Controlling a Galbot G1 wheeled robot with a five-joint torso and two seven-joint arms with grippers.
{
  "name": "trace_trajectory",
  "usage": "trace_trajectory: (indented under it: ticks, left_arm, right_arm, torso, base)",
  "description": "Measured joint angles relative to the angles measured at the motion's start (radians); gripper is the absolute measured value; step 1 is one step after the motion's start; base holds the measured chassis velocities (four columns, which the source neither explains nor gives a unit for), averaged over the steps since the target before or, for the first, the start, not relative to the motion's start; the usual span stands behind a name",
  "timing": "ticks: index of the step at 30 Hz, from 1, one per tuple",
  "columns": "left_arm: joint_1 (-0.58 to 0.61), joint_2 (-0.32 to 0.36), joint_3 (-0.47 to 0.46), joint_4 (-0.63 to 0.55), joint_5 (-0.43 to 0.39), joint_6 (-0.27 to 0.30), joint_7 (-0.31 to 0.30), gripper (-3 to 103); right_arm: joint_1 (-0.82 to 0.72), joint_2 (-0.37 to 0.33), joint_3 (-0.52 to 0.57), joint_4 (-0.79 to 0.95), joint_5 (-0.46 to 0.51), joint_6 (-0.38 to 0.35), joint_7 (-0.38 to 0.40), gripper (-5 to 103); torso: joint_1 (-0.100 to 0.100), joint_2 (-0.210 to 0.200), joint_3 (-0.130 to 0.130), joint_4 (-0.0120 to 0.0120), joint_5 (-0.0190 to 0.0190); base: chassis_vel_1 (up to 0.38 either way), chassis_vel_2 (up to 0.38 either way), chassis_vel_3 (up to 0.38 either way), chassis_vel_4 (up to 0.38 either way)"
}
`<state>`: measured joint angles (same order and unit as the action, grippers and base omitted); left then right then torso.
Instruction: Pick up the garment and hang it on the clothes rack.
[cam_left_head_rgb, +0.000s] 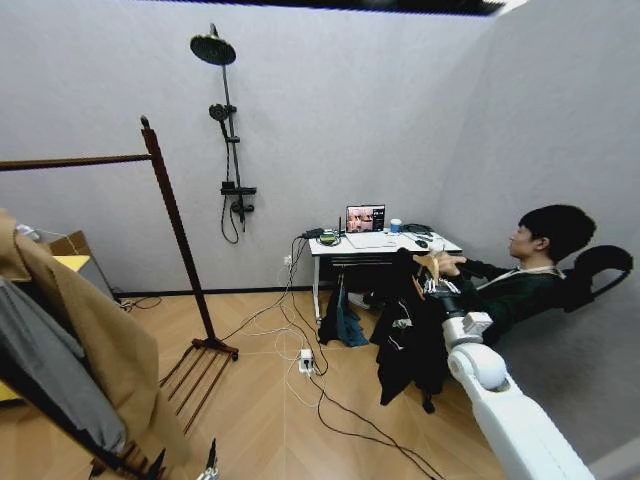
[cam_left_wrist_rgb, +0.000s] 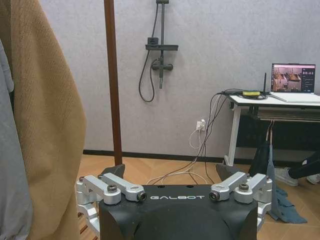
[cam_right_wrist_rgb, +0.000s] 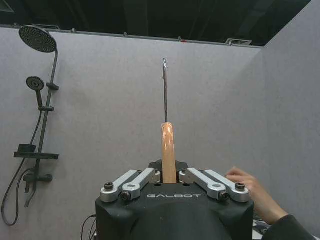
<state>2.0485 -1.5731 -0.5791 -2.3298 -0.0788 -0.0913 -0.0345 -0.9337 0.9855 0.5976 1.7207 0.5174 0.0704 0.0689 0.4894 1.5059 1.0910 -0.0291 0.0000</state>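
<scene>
My left gripper sits low by the rack's base with its fingers spread wide and empty; just beside it hang the long tan coat and the grey jacket. My right gripper is pinched narrow on the light wooden hanger, metal hook standing upright above it. From the head view, the black T-shirt hangs below that gripper, out to my right near a seated person's hand. The clothes rack stands well apart to my left, with the white desk against the far wall
</scene>
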Motion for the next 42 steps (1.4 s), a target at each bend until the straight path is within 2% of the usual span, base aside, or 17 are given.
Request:
trace_trajectory:
  ticks: [11,17,24,28,33,42]
  left_arm:
    - [0.000,0.000,0.000,0.000,0.000,0.000,0.000,100]
    - [0.000,0.000,0.000,0.000,0.000,0.000,0.000,100]
    - [0.000,0.000,0.000,0.000,0.000,0.000,0.000,100]
    - [0.000,0.000,0.000,0.000,0.000,0.000,0.000,100]
    - [0.000,0.000,0.000,0.000,0.000,0.000,0.000,100]
    - [0.000,0.000,0.000,0.000,0.000,0.000,0.000,100]
  right_arm:
    - [-0.033,0.006,-0.001,0.007,0.020,-0.005,-0.016,10]
    - [-0.084,0.017,0.005,0.063,0.043,-0.012,-0.013,10]
    - [-0.125,-0.013,0.023,0.117,0.071,-0.011,0.000,10]
    - [-0.132,-0.005,0.004,0.126,0.072,-0.008,0.002,10]
    - [-0.120,0.010,-0.025,0.150,0.062,-0.038,0.013,10]
    - [-0.090,0.001,-0.031,0.158,0.058,-0.063,0.019,10]
  torso:
    - [0.000,0.000,0.000,0.0000,0.0000]
    - [0.000,0.000,0.000,0.0002,0.0001]
    - [0.000,0.000,0.000,0.0001,-0.0003]
    - [0.001,-0.001,0.000,-0.0001,0.0000]
    - [0.001,-0.001,0.000,0.0007,-0.0001]
    - [-0.001,0.001,0.000,-0.0005,-0.0002]
  base:
    - [-0.039,0.041,0.052,-0.047]
    - [-0.186,0.177,0.178,-0.193]
    - [-0.242,0.246,0.234,-0.242]
    - [-0.213,0.174,0.179,-0.176]
    - [-0.051,0.068,-0.007,-0.020]
    - [0.029,-0.041,-0.033,0.032]
